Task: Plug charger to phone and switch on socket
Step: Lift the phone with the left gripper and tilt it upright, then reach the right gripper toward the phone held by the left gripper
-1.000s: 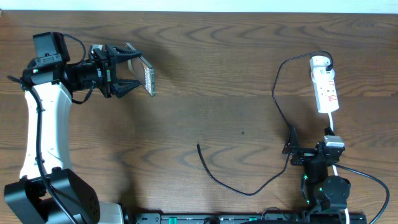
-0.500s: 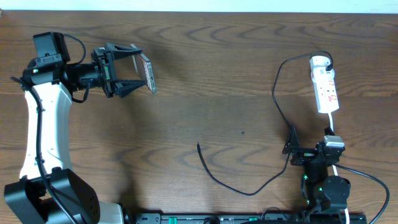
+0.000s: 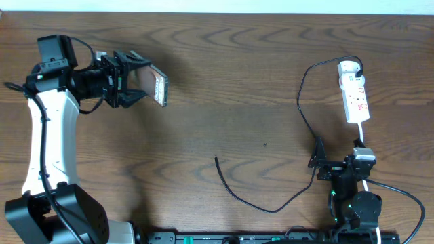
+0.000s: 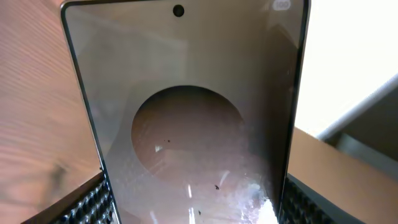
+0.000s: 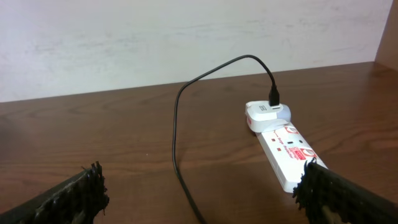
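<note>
**A:** From overhead, where is the phone [image 3: 158, 87]?

**B:** It is at the far left, held above the brown table [image 3: 224, 81] and clamped between the fingers of the left gripper [image 3: 139, 81]. The charger [image 3: 271, 209] curls across the near middle. Its free tip lies on bare wood, well apart from the phone.

**A:** And the left wrist view?

**B:** The phone's glossy brownish-grey face fills it, with a dark round patch at the centre. A pale mark in the top corner is too blurred to read. Ribbed pads [image 4: 93, 202] press on both long edges.

**A:** The right wrist view?

**B:** The right gripper [image 5: 202, 180] has its fingers wide apart and holds nothing. Ahead of it, the black cable enters a white adapter [image 5: 267, 113] at the end of the socket [image 5: 289, 152]. The socket's red printing is too small to read.
</note>
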{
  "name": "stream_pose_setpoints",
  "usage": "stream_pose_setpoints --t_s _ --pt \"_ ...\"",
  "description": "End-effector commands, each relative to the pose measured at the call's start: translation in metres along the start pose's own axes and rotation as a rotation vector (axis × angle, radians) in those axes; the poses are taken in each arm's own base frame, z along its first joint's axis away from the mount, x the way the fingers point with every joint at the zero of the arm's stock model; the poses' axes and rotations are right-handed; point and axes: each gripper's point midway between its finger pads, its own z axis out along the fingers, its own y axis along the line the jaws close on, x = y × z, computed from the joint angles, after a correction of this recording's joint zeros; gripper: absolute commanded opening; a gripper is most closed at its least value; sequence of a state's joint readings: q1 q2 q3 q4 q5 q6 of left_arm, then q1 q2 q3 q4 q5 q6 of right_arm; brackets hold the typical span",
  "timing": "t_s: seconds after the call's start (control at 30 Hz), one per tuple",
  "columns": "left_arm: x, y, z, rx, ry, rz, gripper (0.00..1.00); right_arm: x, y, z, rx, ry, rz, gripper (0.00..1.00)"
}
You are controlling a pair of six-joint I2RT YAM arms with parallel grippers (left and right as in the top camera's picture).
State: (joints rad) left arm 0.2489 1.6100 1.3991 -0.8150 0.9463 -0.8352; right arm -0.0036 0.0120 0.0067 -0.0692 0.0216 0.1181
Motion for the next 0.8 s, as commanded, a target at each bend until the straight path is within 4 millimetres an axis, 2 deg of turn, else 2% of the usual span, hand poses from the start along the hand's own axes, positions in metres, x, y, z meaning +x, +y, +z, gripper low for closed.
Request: stream_pose_setpoints --t_s 0.0,0.37,0.53,0.63,0.77 --pt "-0.017 0.018 -0.001 -0.115 -0.125 0.075 0.07 0.001 -0.001 0.000 0.006 0.003 -0.003 0.99" --pt "-0.031 0.055 0.025 -0.187 -0.064 -0.022 0.08 0.000 -0.001 0.000 0.005 -0.003 0.000 0.99" --pt "-0.030 0.055 0.030 -0.173 -0.036 -0.032 0.07 0.001 0.001 0.000 -0.009 0.003 0.001 0.99" --pt "-0.032 0.053 0.030 -0.168 -0.044 -0.018 0.07 -0.005 0.002 0.000 -0.013 -0.020 0.001 0.99" --pt "-0.034 0.052 0.031 -0.164 -0.047 -0.013 0.07 -0.023 0.022 -0.003 -0.122 -0.072 0.010 0.99"
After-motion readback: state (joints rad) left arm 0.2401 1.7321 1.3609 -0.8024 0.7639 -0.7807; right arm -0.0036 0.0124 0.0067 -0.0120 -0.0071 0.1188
